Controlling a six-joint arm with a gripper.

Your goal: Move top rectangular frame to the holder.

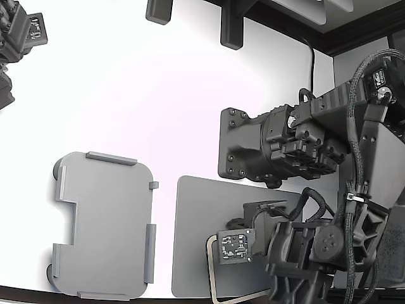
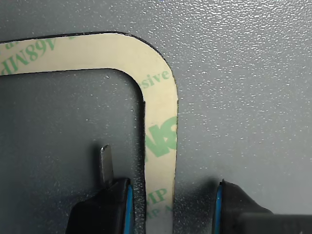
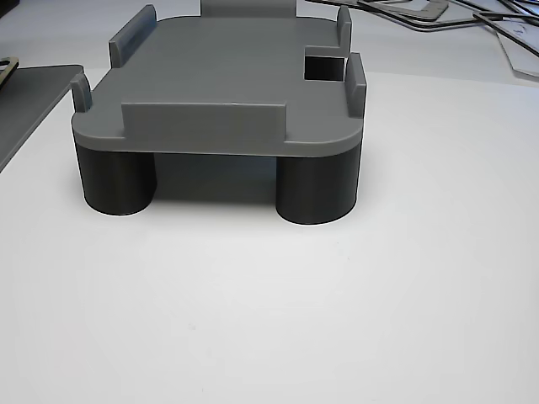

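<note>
Going L to R across the exterior view: the holder (image 1: 104,225) sits bare on the white table (image 1: 158,95), nothing on its deck, tabs up along its edges; just beside it to the exterior view's right lies the dark grey mat (image 1: 193,234), and on that mat, partly hidden under the arm, the top rectangular frame (image 1: 212,266), only two rounded corners and the side between them showing. Wrist view gives the detail: frame lies flat on the mat, beige w/ green print, and the gripper (image 2: 170,204) straddles one long side near a corner, one finger (image 2: 109,204) inside the opening, the other outside, w/ a thin metal blade by the inner finger. Jaws are spread, a gap on both sides of the strip, nothing pinched yet. Step in hand looks like the grasp. To do it well: get the blade tip under the inner edge, close square across the strip, not skewed, and lift slowly so the thin frame doesn't flex or drag a lower layer, if there is one, along. Arm pose: wrist pointing straight down over the mat at the exterior view's lower right, cables looped behind, well apart from the holder.
</note>
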